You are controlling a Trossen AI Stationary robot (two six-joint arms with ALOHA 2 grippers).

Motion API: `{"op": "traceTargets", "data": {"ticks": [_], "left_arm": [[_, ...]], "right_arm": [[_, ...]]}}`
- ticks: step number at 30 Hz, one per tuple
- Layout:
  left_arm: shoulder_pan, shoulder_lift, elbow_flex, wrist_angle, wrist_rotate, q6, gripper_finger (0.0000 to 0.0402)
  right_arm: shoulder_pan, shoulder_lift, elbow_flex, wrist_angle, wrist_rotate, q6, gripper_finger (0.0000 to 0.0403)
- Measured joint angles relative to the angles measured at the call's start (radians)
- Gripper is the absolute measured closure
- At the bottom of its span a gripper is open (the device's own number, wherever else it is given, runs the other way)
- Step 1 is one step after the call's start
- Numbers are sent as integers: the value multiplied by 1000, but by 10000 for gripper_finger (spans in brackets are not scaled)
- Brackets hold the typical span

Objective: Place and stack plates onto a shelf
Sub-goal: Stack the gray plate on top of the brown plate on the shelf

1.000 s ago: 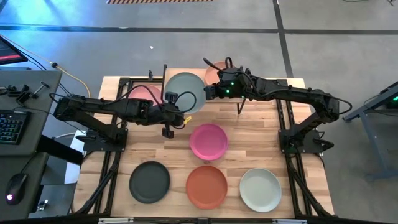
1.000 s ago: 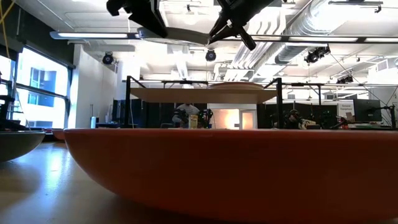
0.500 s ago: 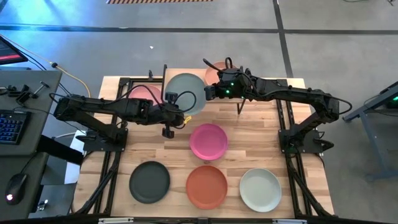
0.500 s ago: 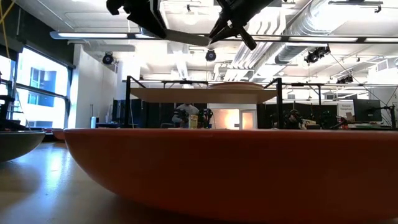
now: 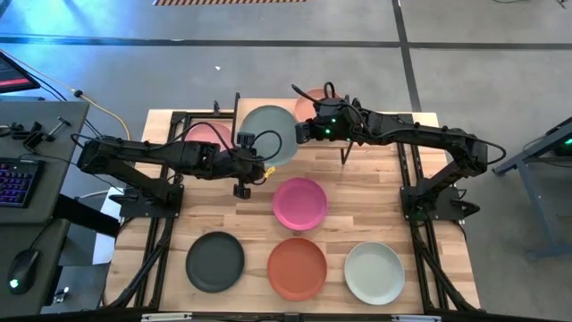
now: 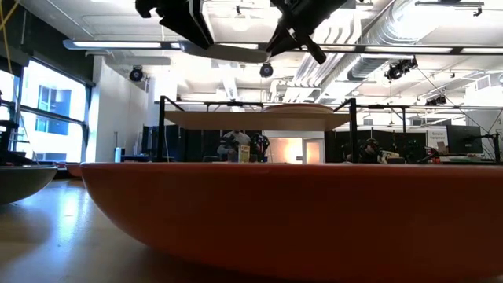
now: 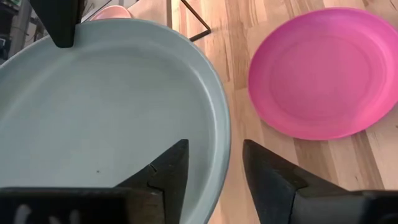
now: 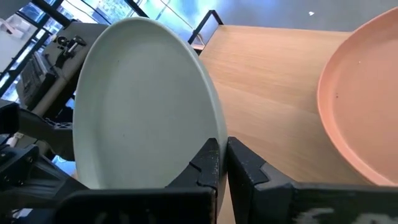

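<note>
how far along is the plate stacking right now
Done: a peach plate sits on the shelf. In hand: the sage green plate is pinched by the right tool above the shelf, the left tool open around its rim. Left: magenta, charcoal, terracotta, mint-white and pink plates.
</note>
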Motion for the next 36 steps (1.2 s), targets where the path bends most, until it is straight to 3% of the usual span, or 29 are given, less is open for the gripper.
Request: {"op": "traceTargets", "data": {"ticks": [11, 16, 36], "left_arm": [[0, 0, 0, 0, -5, -34, 254], [0, 0, 0, -6, -58, -35, 254], [55, 0, 0, -9, -83, -172, 254]], "right_arm": [[-61, -7, 0, -40, -5, -17, 403], [-120, -31, 0, -74, -27, -44, 403], [-479, -103, 0, -279, -219, -227, 403]]}}
